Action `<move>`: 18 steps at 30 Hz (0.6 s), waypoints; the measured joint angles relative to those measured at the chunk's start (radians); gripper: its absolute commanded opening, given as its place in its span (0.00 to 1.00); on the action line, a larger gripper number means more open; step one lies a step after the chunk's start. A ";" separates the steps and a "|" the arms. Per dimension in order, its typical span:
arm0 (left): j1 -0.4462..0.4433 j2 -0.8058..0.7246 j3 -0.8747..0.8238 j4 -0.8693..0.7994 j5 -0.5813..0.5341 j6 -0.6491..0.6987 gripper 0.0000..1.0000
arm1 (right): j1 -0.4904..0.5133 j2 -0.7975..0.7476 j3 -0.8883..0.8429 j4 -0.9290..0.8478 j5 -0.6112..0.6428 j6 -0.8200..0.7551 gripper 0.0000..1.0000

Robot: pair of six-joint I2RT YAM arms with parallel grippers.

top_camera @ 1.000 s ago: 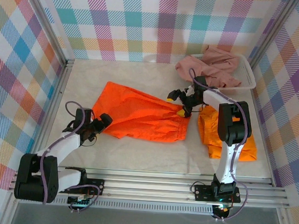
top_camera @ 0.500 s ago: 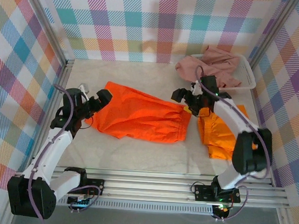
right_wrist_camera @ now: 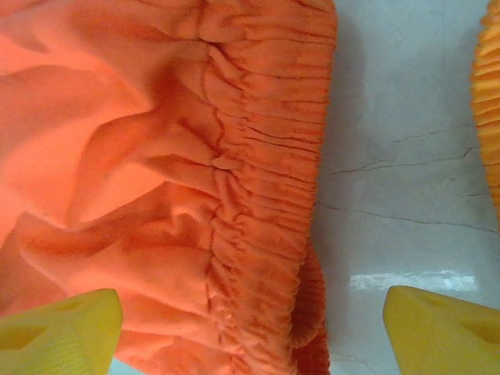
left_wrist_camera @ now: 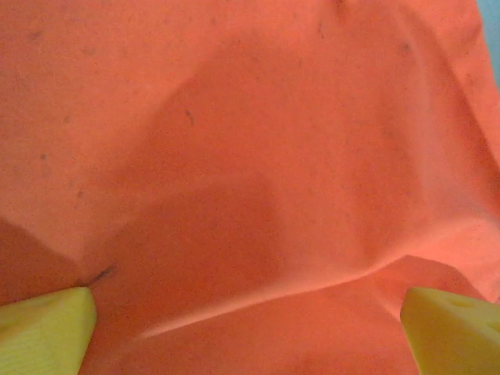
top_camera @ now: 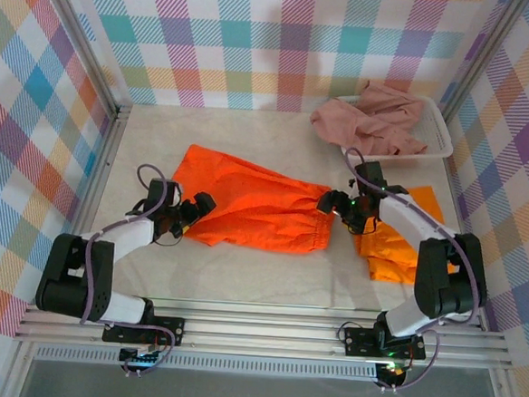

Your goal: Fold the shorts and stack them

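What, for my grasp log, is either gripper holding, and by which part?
Nothing: left gripper and right gripper stand open over the spread orange shorts.

1. Bare table (top_camera: 232,273) lies open along the near side of the spread orange shorts (top_camera: 255,202), as far as the metal rail (top_camera: 264,330).
2. Behind those shorts another open band reaches the plaid back wall (top_camera: 257,44).
3. The white basket (top_camera: 443,143), heaped with pink shorts (top_camera: 370,120), blocks the far right corner.
4. A narrow bare strip separates the spread pair's waistband (right_wrist_camera: 266,195) from the second orange shorts (top_camera: 393,262). The right gripper (top_camera: 339,206), jaws apart, occupies it.
5. The left gripper (top_camera: 193,214), jaws wide, crowds the spread shorts' left edge.
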 measured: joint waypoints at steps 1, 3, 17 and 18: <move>0.000 0.007 -0.004 0.014 0.000 0.000 1.00 | 0.006 0.020 0.000 0.003 0.003 0.000 0.85; 0.000 0.015 -0.008 0.043 0.000 0.000 1.00 | 0.024 0.065 0.003 0.008 0.012 -0.003 0.83; 0.000 0.019 -0.027 0.099 -0.008 0.001 1.00 | 0.104 0.234 0.125 -0.003 0.080 -0.035 0.57; 0.000 0.019 -0.028 0.101 -0.008 0.001 1.00 | 0.106 0.243 0.130 -0.005 0.084 -0.042 0.53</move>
